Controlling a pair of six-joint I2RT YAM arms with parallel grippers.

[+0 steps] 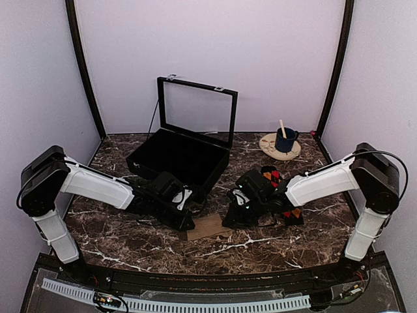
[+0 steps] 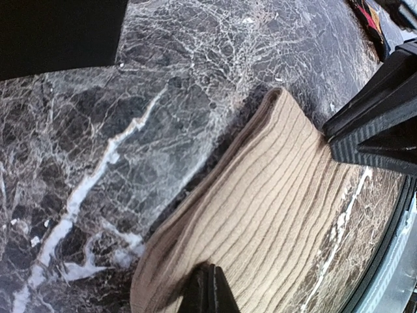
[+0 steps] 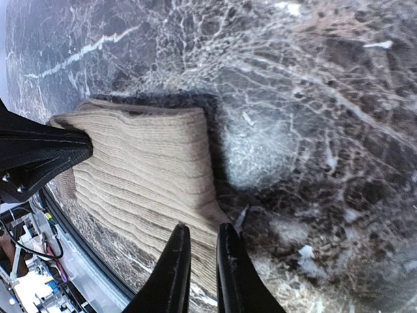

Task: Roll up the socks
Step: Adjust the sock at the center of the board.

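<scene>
As left gripper [image 2: 208, 290] and right gripper [image 3: 199, 261] jaws pinch opposite ends, the socks [image 3: 143, 169] lie lengthwise left-right.

In the top view most of the socks [image 1: 210, 227] can be seen between the grippers.

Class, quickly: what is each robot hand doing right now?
Left hand: closed, pinching the tan ribbed fabric sock.
Right hand: nearly closed, apparently gripping the same sock's edge.
</scene>
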